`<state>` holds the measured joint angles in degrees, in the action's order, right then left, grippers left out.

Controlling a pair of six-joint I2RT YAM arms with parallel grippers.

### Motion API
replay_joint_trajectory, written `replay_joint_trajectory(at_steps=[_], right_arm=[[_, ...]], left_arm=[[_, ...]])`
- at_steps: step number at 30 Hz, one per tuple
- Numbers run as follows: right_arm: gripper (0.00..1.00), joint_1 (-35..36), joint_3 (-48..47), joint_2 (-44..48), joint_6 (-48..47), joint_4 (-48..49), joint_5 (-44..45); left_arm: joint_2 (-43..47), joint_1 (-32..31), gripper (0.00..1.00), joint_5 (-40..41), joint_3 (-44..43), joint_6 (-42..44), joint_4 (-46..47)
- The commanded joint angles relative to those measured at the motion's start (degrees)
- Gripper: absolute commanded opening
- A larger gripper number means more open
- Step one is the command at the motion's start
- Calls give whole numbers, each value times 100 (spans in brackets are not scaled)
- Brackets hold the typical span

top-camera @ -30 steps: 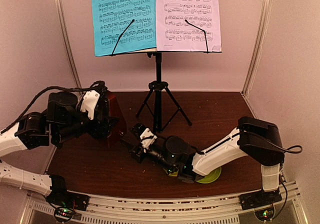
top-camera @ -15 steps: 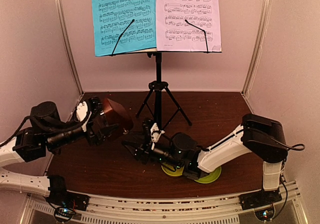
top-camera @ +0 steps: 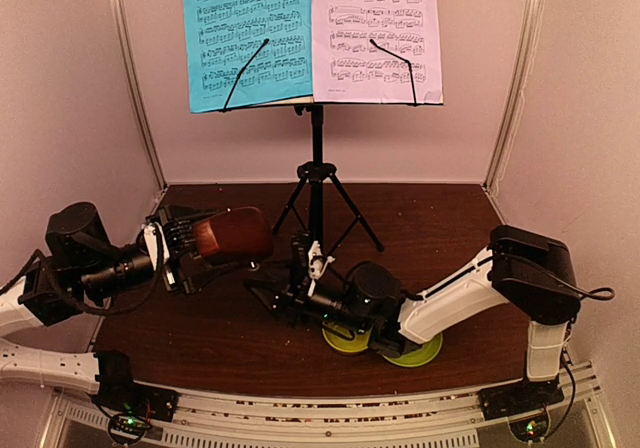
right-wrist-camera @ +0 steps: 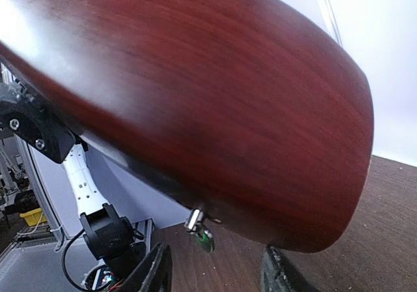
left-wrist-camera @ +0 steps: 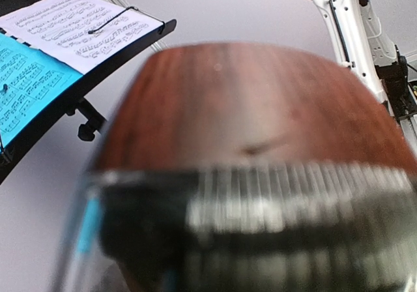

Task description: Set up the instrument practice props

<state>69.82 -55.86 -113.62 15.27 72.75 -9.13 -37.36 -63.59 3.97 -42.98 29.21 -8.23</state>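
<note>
The black tripod music stand (top-camera: pixel 316 183) stands at the back centre. It holds the blue sheet (top-camera: pixel 246 33) on the left and the pale lilac-white sheet (top-camera: pixel 375 30) on the right. My left gripper (top-camera: pixel 203 240) is shut on the brown wooden metronome (top-camera: pixel 235 233), held above the table and tipped on its side. The metronome fills the left wrist view (left-wrist-camera: pixel 254 103), its clear cover blurred at the bottom. My right gripper (top-camera: pixel 288 294) is open and empty, just right of and below the metronome. In the right wrist view the metronome (right-wrist-camera: pixel 215 96) hangs above the open fingertips (right-wrist-camera: pixel 155 269).
A green plate (top-camera: pixel 422 351) and a yellow-green bowl (top-camera: pixel 343 339) lie under my right arm near the front edge. The stand's tripod legs (top-camera: pixel 355 223) spread over the back middle of the dark wooden table (top-camera: pixel 200 338). Pale walls close in on three sides.
My left arm has lifted the metronome off the table, tipped it onto its side and carried it right. My right gripper has stayed nearly in place.
</note>
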Motion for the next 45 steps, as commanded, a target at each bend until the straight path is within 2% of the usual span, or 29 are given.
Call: replay_joint_trajectory(at_steps=[1,16,25,32,45], right_arm=[[46,-39,90,372,71,405,-173],[41,-43,114,676,167,533,-489],[34,-39,57,736,244,507,-664],[38,-34,205,574,383,580,-525],[37,-39,318,465,493,582,-538]], left_arm=[[83,-39,11,-439,-365,327,651],[30,-39,9,-368,-326,345,705],[-85,-39,9,-10,-334,371,759],[16,-35,8,159,-335,480,800],[28,-39,8,-45,-429,685,687]])
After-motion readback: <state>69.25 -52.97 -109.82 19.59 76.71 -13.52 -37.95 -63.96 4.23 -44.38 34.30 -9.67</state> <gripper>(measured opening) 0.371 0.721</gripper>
